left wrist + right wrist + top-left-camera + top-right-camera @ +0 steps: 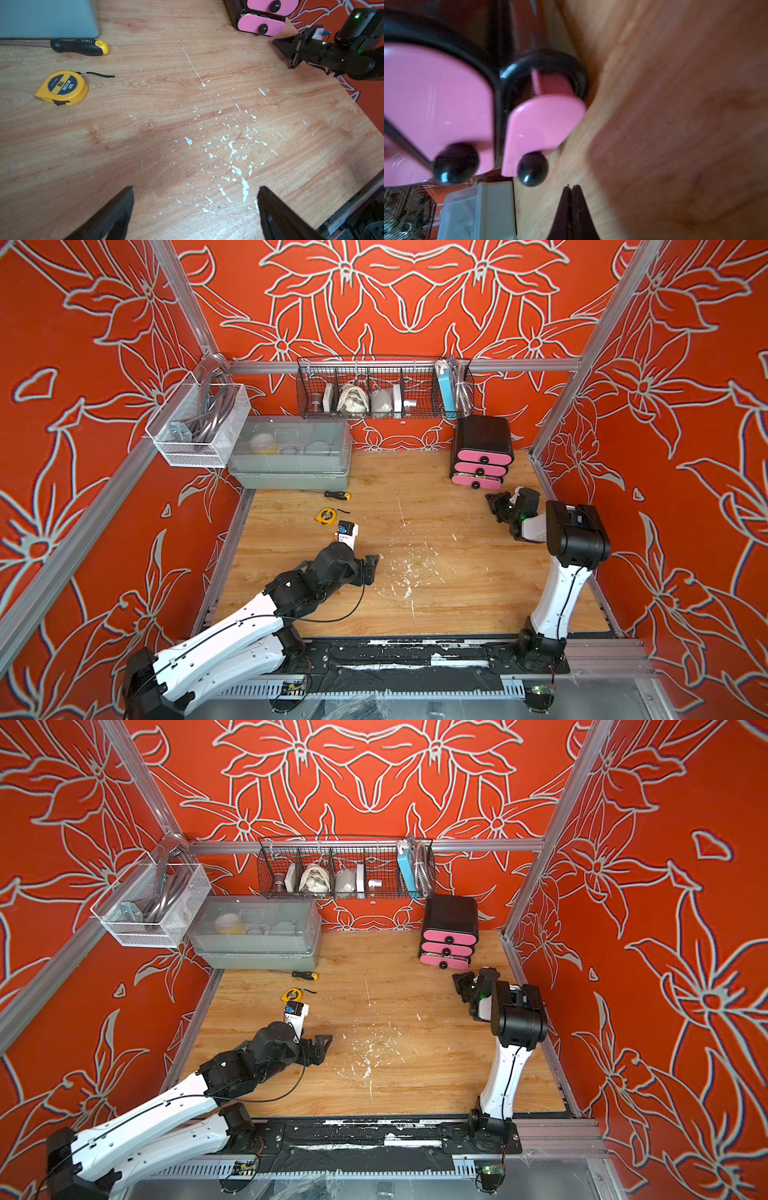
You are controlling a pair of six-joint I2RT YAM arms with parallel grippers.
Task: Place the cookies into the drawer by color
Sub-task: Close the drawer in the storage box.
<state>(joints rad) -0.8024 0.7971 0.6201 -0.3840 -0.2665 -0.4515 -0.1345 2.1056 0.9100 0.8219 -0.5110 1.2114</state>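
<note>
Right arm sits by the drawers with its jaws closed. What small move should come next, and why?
Probably nudge the bottom drawer shut with the right gripper: that drawer stands ajar, the shut tips sit just short of its knob, and no cookie packets show on the table.

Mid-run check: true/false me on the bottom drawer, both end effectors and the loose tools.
The bottom drawer sits partly pulled out. True.
The right end effector grips that drawer's knob. False: it is shut, just off the knob.
The left end effector is open. True.
The left end effector holds the tape measure. False: it lies on the table near the screwdriver.
</note>
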